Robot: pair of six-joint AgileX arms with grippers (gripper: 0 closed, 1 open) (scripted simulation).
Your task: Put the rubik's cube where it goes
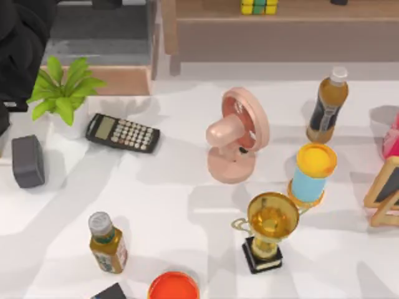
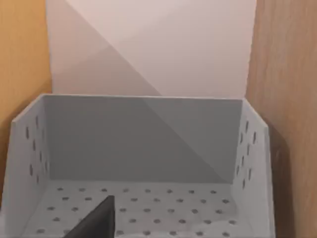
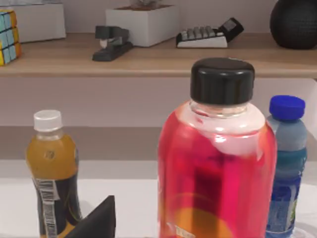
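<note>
While the rubik's cube (image 1: 259, 7) sits on the wooden shelf (image 1: 299, 9), both end effectors are empty.

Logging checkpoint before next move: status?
Left arm over the grey perforated bin. Yellow-and-green tiled rubik's cube on the wooden shelf, untouched. Nothing against the cube; red-liquid bottle close before the right wrist camera.
</note>
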